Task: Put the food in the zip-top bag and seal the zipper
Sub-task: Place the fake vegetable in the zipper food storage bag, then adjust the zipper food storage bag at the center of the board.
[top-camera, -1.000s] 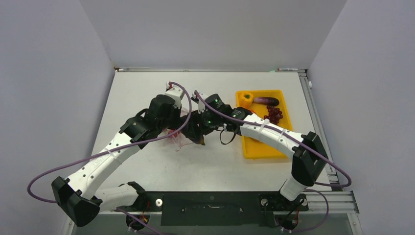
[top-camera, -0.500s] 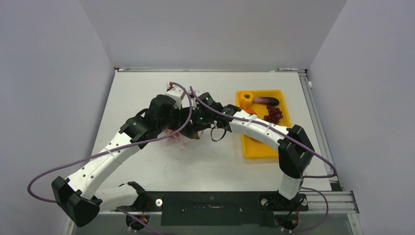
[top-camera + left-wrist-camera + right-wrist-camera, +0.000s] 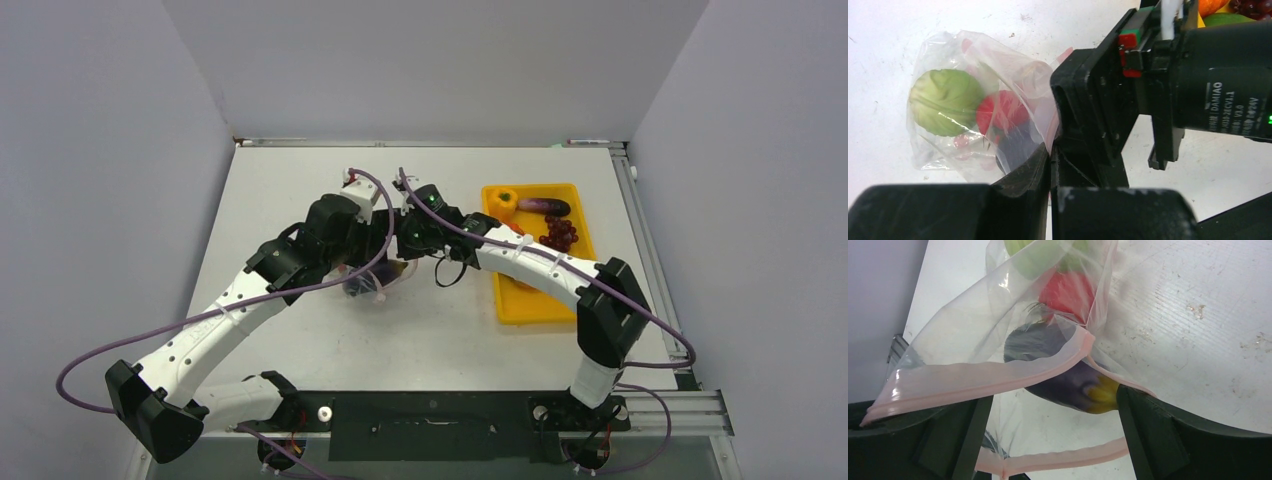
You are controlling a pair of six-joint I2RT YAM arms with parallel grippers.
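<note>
at the zip-top bag [image 3: 973, 340], your right hand [image 3: 1053, 435] is spread, left hand [image 3: 1049, 155] pinching its edge; push the purple piece [image 3: 1068, 382] fully in.

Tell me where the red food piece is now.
In the left wrist view, the red piece lies inside the zip-top bag, left of centre, between a green piece and a dark purple piece.

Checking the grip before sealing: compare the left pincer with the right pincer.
The left pincer is shut, fingers touching; the right pincer stands wide open. The left pinches the zip-top bag; the right clamps nothing, the zipper merely running between its fingers. Both are black and at the bag.
</note>
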